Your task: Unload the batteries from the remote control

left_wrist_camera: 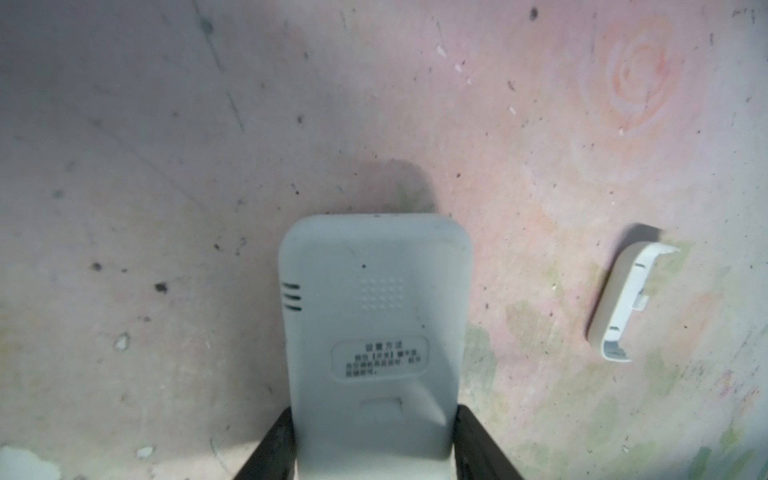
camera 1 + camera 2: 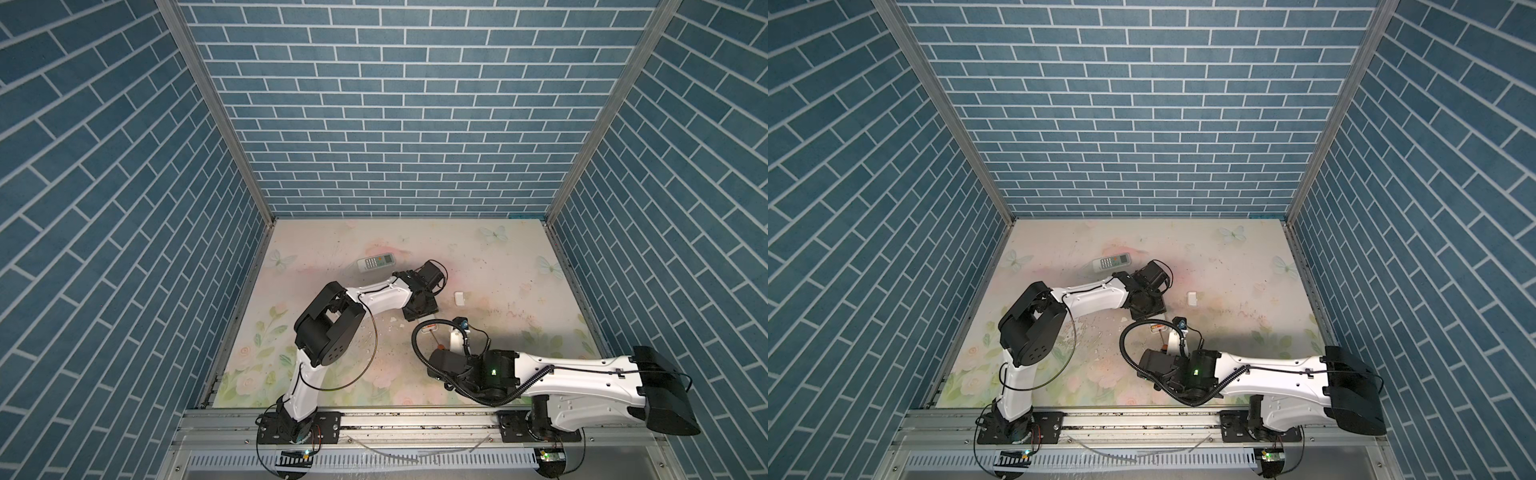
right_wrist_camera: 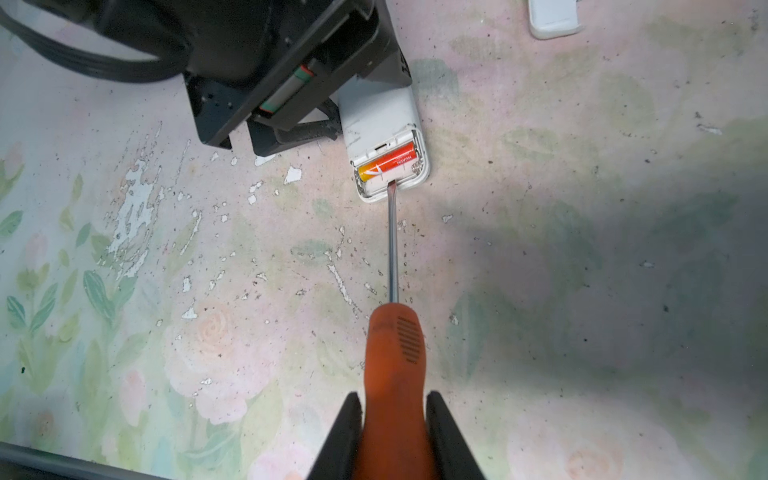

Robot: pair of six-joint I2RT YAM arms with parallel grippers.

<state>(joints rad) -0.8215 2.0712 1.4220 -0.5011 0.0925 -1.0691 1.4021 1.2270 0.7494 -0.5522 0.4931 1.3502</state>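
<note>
My left gripper [image 1: 372, 411] is shut on a white remote control [image 1: 374, 311], which lies back side up on the mat with a black finger against each long side. The remote's near end [image 3: 382, 124] has its battery bay open, with an orange-gold battery [image 3: 388, 165] lying across it. My right gripper [image 3: 392, 399] is shut on the orange handle of a screwdriver [image 3: 392, 353]. The steel tip touches the bay's edge right at the battery. In both top views the two grippers meet mid-table, with the remote's open end [image 2: 428, 328] between them.
A small white cover [image 1: 623, 299] lies on the mat to the right of the held remote [image 2: 459, 297]. A second white remote [image 2: 376, 262], keypad up, lies farther back. The floral mat [image 3: 208, 270] is scuffed and flaked. Blue brick walls enclose three sides.
</note>
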